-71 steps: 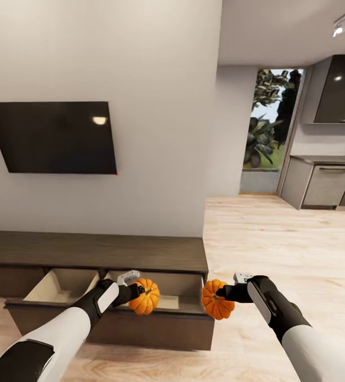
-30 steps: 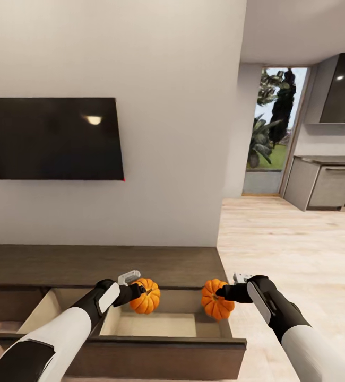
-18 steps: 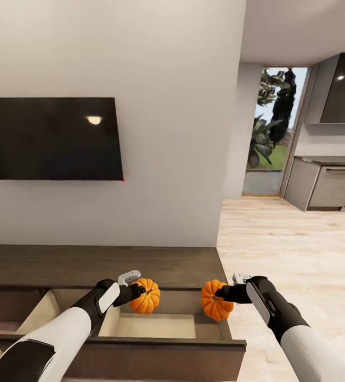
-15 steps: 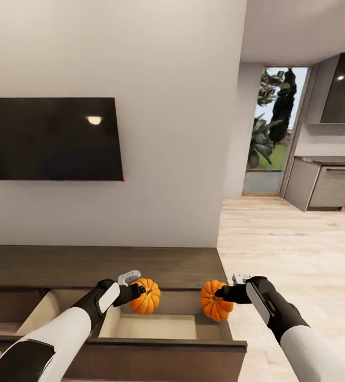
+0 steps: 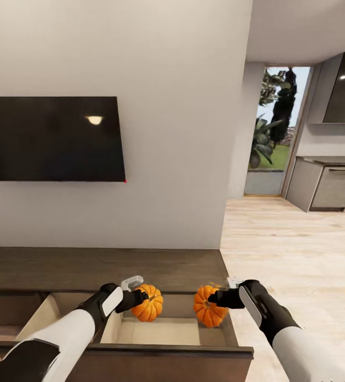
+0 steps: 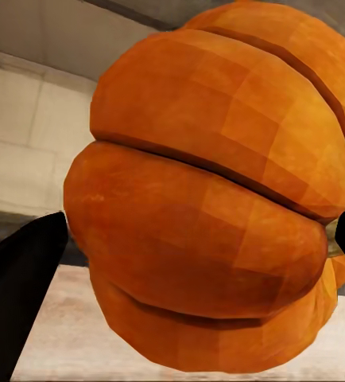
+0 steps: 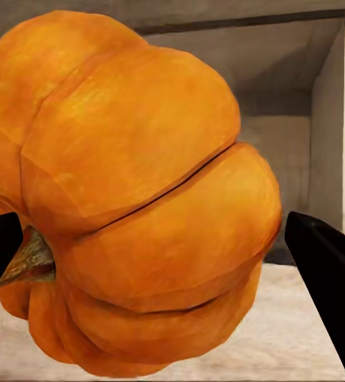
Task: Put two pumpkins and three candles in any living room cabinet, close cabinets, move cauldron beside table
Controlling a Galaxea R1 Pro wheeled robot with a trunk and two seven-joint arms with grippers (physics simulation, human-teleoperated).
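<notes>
Two orange ribbed pumpkins hang over the pulled-out drawer [image 5: 156, 331] of the long dark brown cabinet [image 5: 87, 268]. My left gripper [image 5: 139, 298] is shut on the left pumpkin [image 5: 148, 303], which looms close in the left wrist view as pumpkin [image 6: 212, 199] between dark fingers [image 6: 17, 286]. My right gripper [image 5: 215, 301] is shut on the right pumpkin [image 5: 208, 307], held above the drawer's right end; the right wrist view has this pumpkin [image 7: 133, 191] near a dark finger [image 7: 331, 270]. Candles, cauldron and coffee table are out of view.
A black TV [image 5: 53, 139] hangs on the grey wall above the cabinet. A second open drawer compartment [image 5: 40, 318] lies to the left. Wooden floor [image 5: 294, 249] runs right toward a kitchen counter [image 5: 329, 180] and a doorway [image 5: 270, 132] with plants outside.
The view has come closer to the cabinet and shifted. Both grippers have brought their pumpkins over the open drawer, and the right pumpkin has moved inward and a little lower.
</notes>
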